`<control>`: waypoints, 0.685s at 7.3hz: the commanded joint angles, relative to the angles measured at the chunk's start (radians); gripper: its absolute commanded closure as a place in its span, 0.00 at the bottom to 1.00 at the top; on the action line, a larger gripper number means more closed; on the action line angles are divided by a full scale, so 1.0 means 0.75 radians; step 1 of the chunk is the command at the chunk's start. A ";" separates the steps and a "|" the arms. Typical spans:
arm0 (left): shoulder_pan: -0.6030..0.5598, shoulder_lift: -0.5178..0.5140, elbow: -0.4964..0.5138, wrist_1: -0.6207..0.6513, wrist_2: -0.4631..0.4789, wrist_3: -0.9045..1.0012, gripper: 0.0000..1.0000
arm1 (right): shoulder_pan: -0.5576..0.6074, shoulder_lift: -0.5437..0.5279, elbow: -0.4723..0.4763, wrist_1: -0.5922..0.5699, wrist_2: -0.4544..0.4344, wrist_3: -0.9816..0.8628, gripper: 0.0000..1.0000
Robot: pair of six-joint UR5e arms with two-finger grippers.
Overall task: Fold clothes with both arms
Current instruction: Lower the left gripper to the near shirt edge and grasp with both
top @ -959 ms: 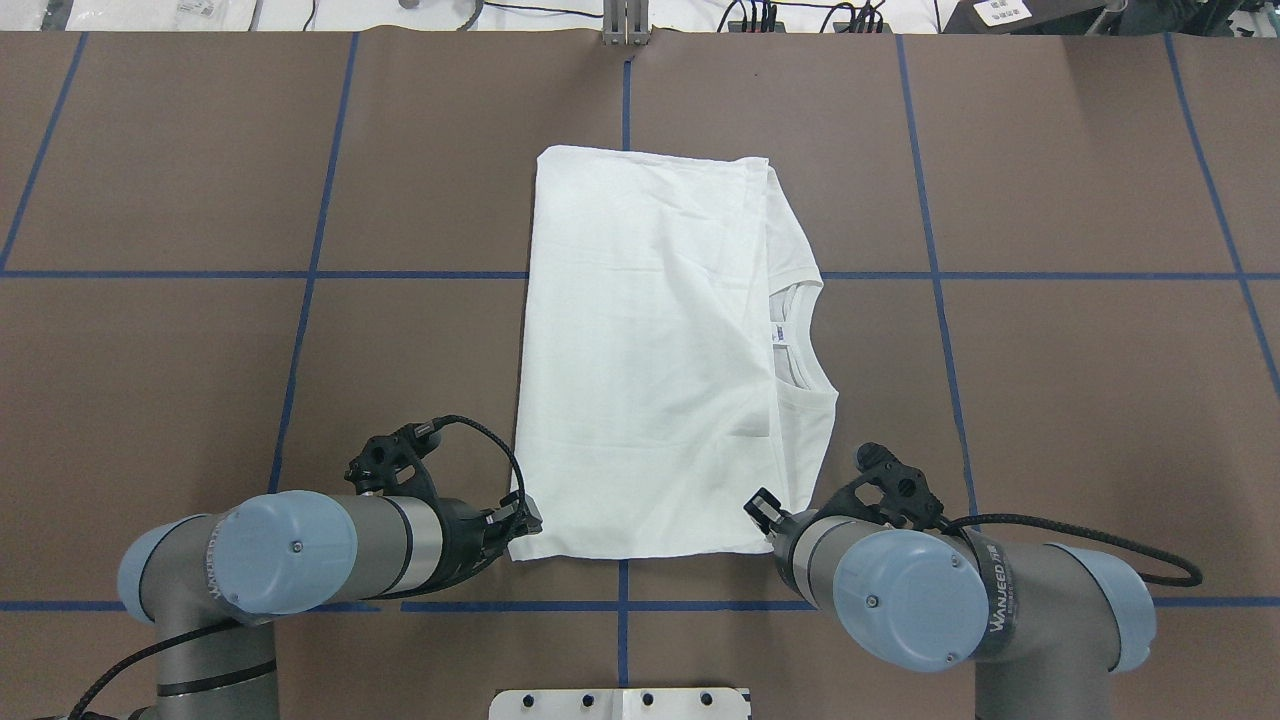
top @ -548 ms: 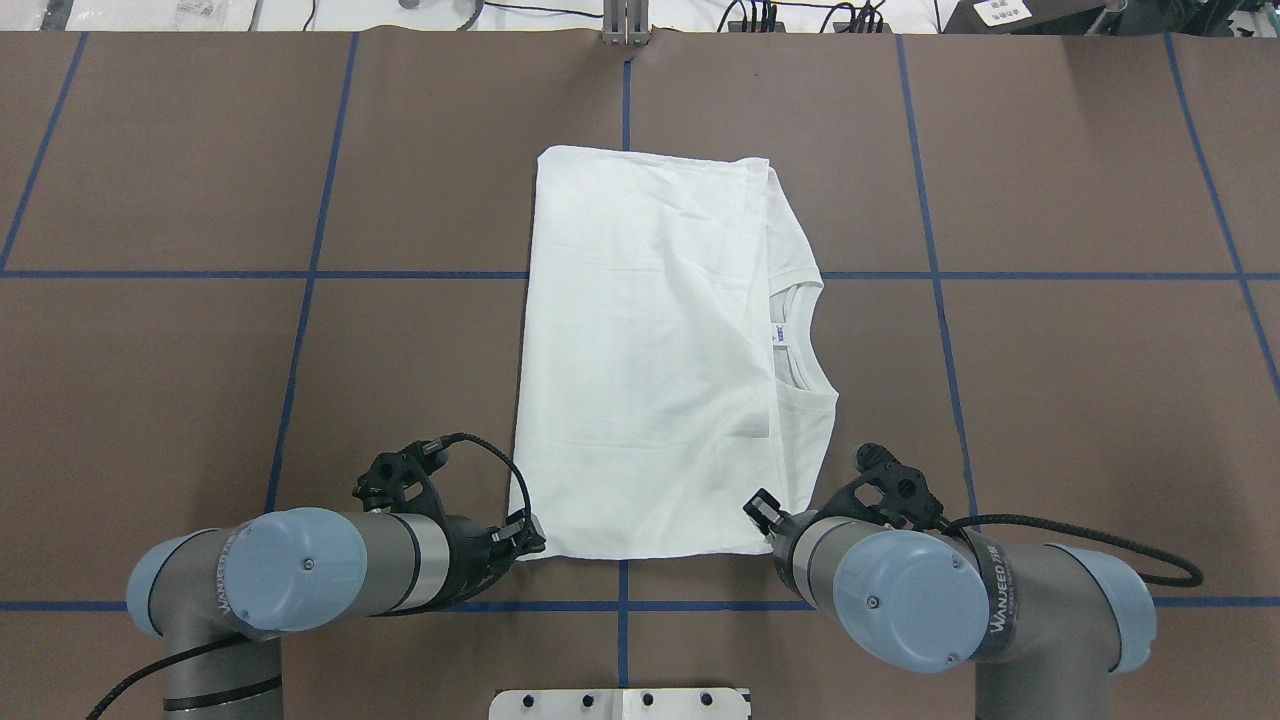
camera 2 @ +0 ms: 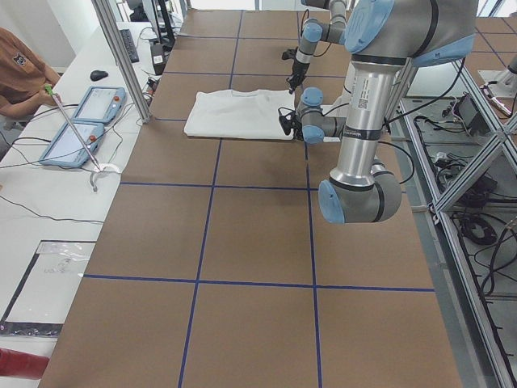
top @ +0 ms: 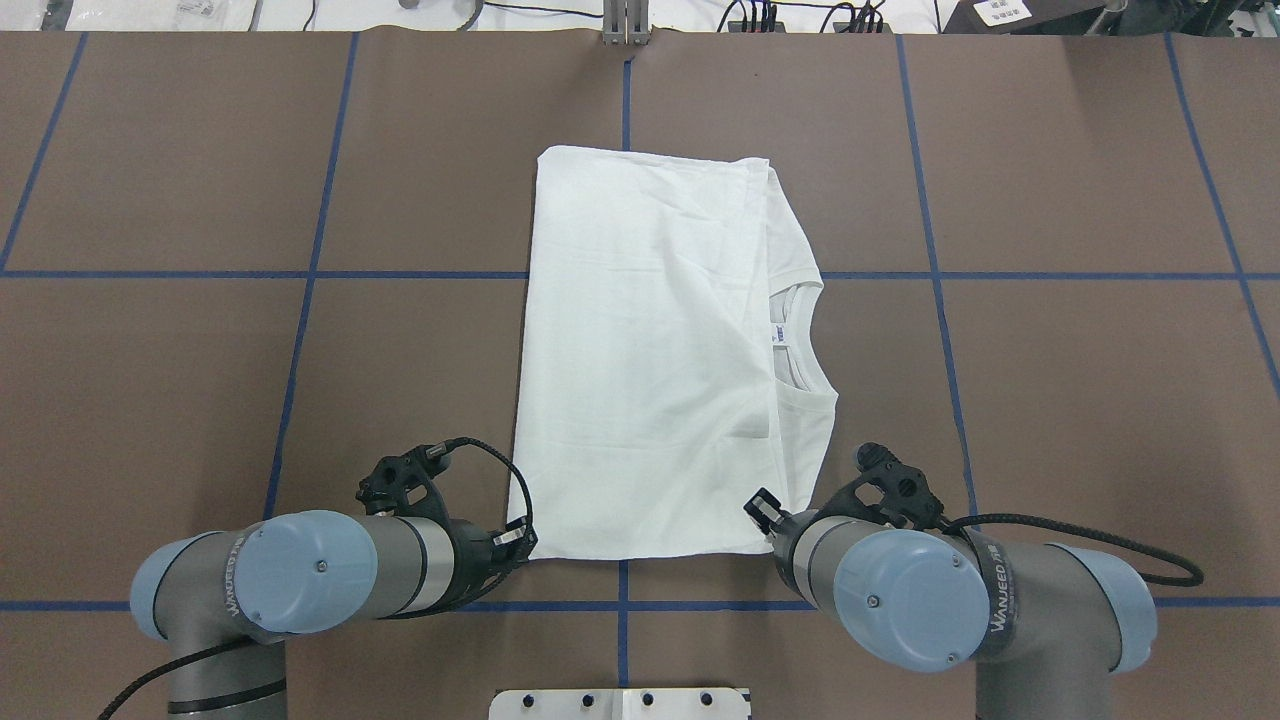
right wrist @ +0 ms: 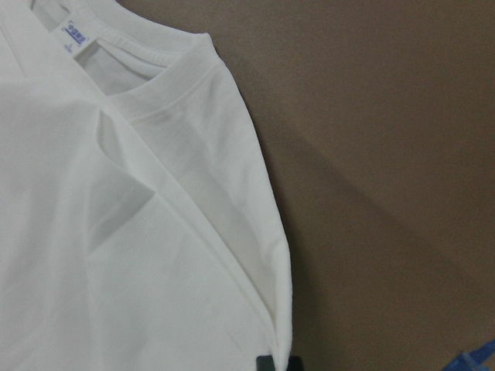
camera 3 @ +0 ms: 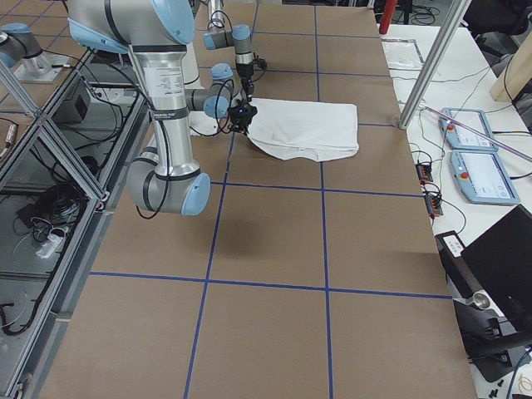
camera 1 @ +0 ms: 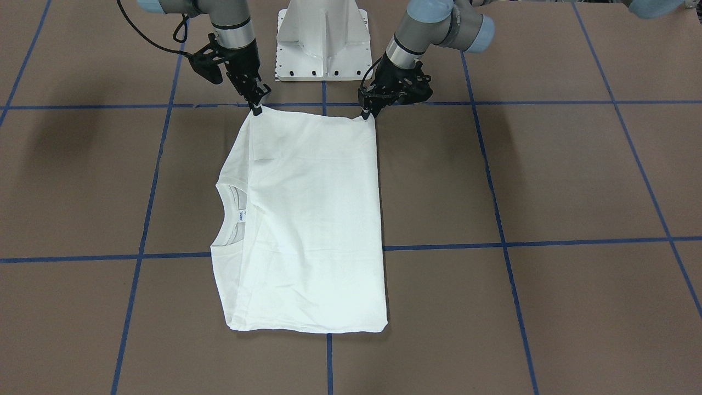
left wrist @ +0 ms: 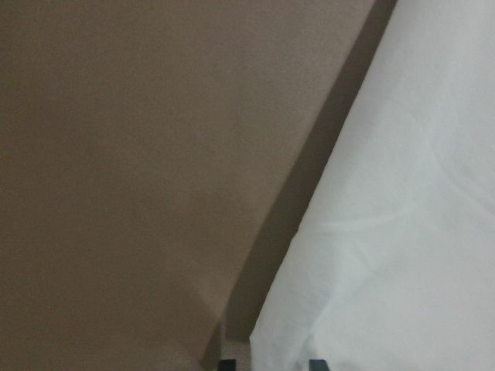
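Observation:
The white T-shirt [top: 650, 350] lies folded into a tall rectangle mid-table, with its collar [top: 800, 340] and neck tag [top: 778, 335] showing at its right edge. My left gripper [camera 1: 366, 113] is at the shirt's near-left corner. In the left wrist view its fingertips [left wrist: 228, 363] stand a little apart with the cloth [left wrist: 402, 232] between them. My right gripper [camera 1: 255, 108] is at the near-right corner. In the right wrist view it is shut [right wrist: 278, 362] on the shirt's edge [right wrist: 116, 232]. The black text is hidden.
The white pedestal base [camera 1: 323, 44] stands just behind both grippers. The brown table [top: 1050, 400] carries blue tape lines. A metal post [top: 627, 25] stands at the far edge. An operator's bench with tablets [camera 2: 81, 121] runs along the far side.
My left arm has moved down and toward the robot, bringing its gripper onto the shirt's near-left corner, which has shifted slightly right. The right arm has not moved.

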 commanded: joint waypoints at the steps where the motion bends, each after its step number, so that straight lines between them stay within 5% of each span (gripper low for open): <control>1: -0.009 0.007 -0.032 0.006 0.000 0.000 1.00 | -0.001 0.003 0.000 0.004 0.000 -0.001 1.00; 5: 0.097 0.124 -0.367 0.159 0.014 -0.081 1.00 | -0.046 0.030 0.072 0.000 0.000 0.001 1.00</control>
